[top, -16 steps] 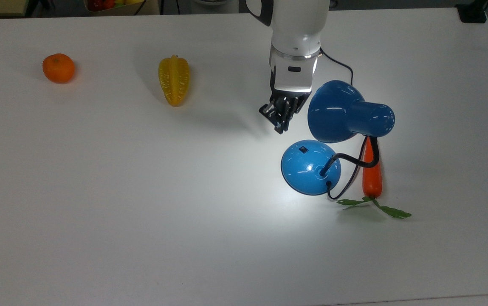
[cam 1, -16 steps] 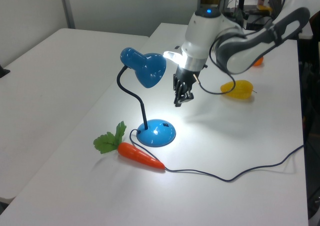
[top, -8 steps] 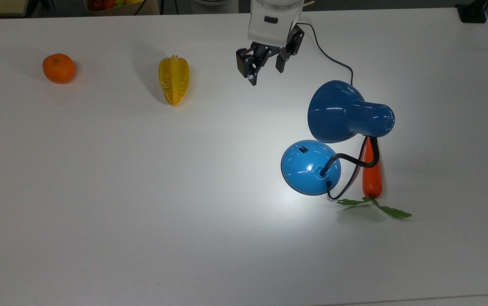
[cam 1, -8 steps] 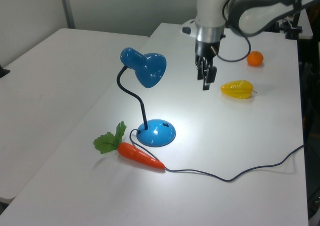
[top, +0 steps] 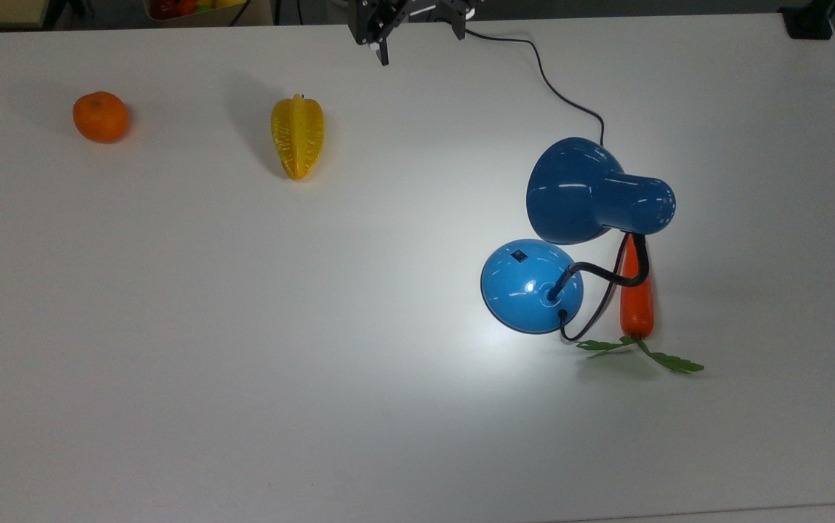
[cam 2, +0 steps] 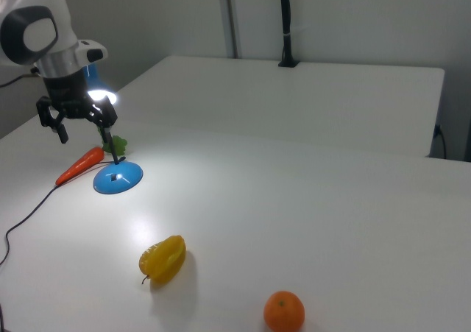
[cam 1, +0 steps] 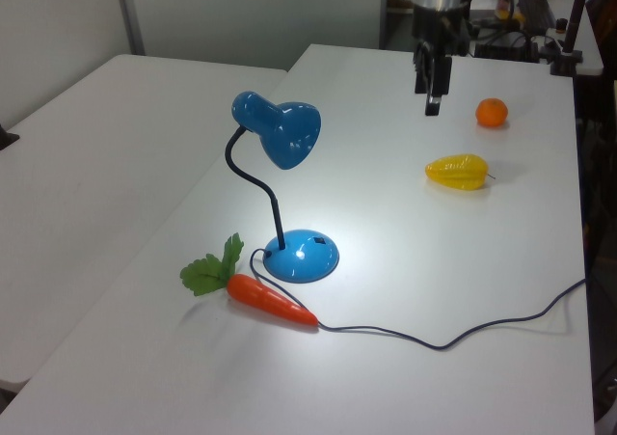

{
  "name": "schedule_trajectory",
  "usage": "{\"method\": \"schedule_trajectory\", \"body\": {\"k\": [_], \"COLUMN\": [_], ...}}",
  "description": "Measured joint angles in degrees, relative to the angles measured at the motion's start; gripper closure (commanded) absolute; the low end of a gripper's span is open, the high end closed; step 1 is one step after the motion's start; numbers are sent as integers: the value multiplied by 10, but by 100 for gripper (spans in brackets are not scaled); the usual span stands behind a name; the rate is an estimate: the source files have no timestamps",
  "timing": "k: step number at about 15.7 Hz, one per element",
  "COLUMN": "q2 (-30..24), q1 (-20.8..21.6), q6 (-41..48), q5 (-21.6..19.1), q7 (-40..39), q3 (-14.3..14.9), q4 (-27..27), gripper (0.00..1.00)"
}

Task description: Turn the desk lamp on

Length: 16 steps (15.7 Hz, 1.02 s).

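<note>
The desk lamp stands on the white table with its blue shade bent over on a black gooseneck above the round blue base. A bright pool of light lies on the table around the base. A small black switch sits on the base's dome. My gripper is open and empty at the top view's top edge, far from the lamp. The left view shows the gripper hanging high beyond the lamp shade. In the right view my gripper hovers in front of the lamp shade.
A carrot with green leaves lies against the lamp's cord at the top view's right. A yellow starfruit and an orange lie at the top view's left. The black cord runs from the lamp toward the table's far edge.
My gripper has lifted away from beside the lamp shade and pulled back to the top view's top edge, its fingers spreading open on the way. The lamp stays lit and has not moved.
</note>
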<state>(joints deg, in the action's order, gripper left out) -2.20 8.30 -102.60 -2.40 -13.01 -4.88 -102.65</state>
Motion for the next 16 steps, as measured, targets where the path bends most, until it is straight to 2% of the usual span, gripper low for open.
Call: {"method": "schedule_trajectory", "body": {"k": [6,12,16], "q2": [-15,-16,-16], "q1": [0,0,1], "q6": [32,41,39], "q5": [0,-24,-25], "q7": [131,139,117], "q3": [25,77,82], "q4": [32,55,59], "gripper": [0,0,0]}}
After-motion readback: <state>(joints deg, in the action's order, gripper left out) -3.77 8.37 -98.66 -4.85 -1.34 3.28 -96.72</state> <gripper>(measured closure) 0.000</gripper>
